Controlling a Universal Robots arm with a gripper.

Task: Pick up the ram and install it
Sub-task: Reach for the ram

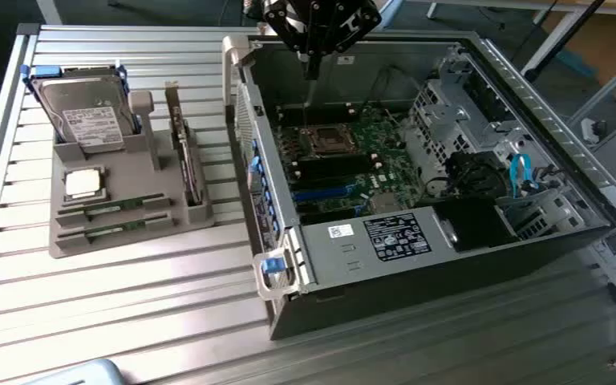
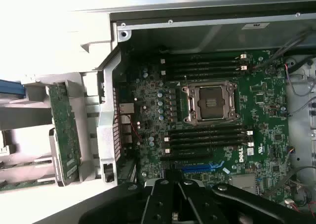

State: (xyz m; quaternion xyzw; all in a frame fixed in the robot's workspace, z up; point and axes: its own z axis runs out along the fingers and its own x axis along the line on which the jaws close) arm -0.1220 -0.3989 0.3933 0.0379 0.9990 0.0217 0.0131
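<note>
Gripper [image 1: 310, 70] clenched shut, hovering over the open computer case [image 1: 340, 265]. I see the ram [image 1: 110, 210] lying in the grey tray [image 1: 196, 215]

Two ram sticks are spotted, thin green boards with dark chips: one ram stick [image 1: 108, 210] and a second ram stick [image 1: 112, 232] are seated on edge, parallel, just beside each other, in slots of the gray holder [image 1: 196, 215].

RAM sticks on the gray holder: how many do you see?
2. One ram stick lies in the gray holder's slot beside the silver processor chip; the other in the next slot, nearer the holder's edge. None appears hidden.
</note>
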